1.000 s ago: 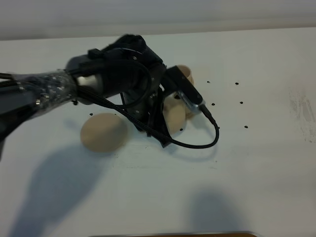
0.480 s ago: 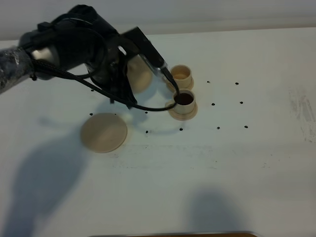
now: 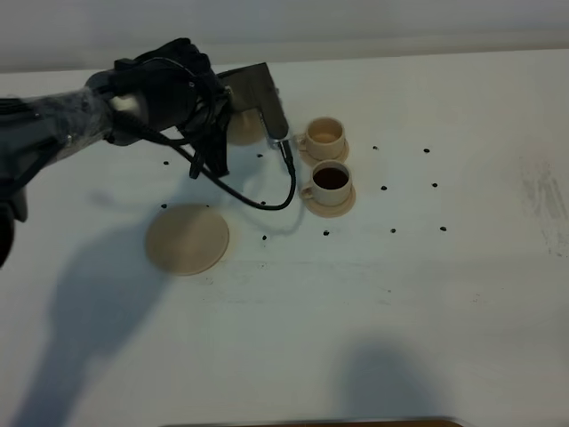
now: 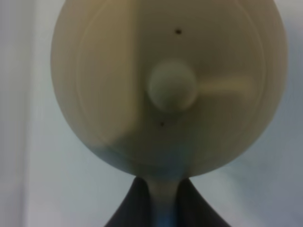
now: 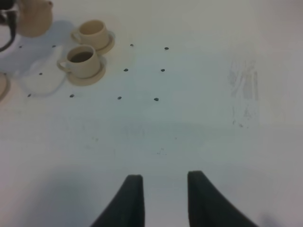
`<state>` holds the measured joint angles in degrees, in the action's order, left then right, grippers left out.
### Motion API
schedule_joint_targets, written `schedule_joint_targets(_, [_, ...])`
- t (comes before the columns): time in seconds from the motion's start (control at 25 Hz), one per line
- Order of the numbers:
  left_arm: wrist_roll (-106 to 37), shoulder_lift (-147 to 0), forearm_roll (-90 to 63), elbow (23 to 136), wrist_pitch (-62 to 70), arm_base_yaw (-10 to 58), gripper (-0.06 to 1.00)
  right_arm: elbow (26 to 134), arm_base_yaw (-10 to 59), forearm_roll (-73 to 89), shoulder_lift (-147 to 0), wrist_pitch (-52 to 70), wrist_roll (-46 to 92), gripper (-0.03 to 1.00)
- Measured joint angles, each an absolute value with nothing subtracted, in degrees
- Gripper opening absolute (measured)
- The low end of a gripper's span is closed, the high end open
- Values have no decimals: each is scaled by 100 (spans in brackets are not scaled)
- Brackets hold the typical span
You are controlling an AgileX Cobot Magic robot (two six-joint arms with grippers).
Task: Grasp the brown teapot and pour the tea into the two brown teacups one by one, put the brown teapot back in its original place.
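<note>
My left gripper (image 3: 220, 114) is shut on the brown teapot (image 3: 247, 130) and holds it above the table, left of the far cup. In the left wrist view the teapot (image 4: 118, 85) fills the frame, lid knob (image 4: 172, 87) facing the camera, with the gripper (image 4: 163, 205) clamped on its handle. The two brown teacups stand on their small saucers: the far one (image 3: 326, 134) looks pale inside, the near one (image 3: 331, 181) holds dark tea. The flat round saucer disc (image 3: 187, 238) lies bare at front left. My right gripper (image 5: 163, 198) is open and empty, well away from the cups (image 5: 83, 59).
Small dark dots (image 3: 393, 231) are scattered over the white table (image 3: 462, 294) around and to the right of the cups. A black cable (image 3: 267, 200) hangs from the left arm close to the near cup.
The left arm has moved back and to the left with the teapot, away from above the near cup. Both cups now show, and the near one has dark tea in it.
</note>
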<state>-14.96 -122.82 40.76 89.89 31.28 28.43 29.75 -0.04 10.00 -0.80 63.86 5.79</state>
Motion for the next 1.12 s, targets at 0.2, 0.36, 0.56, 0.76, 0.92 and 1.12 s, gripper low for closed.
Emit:
schedule_joint_targets(0.2, [-1775,-12603,4199,9476,2856,2843,16,2975,-4,1000,-80,6386,579,22])
schedule_joint_targets(0.36, [-2469,-12687,4221,9514,2585,2843,16,2975,-4,1000,-80,6386,579,22])
schedule_joint_targets(0.56, [-3168,-12713,4242,9514,2235,2843,16,2975,-4,1000,-80,6386,579,22])
schedule_joint_targets(0.76, [-3719,-12713,4247,9514,1958,2843,16,2975,-4,1000,-80,6386,579,22])
schedule_joint_targets(0.92, [-4093,-12713,4249,9514,1952,2843,16,2975,-4,1000,-80,6386,579,22])
schedule_joint_targets(1.12, [-4223,-12713,4271,9514,2007,2843,16,2975,-4,1000,-80,6386,579,22])
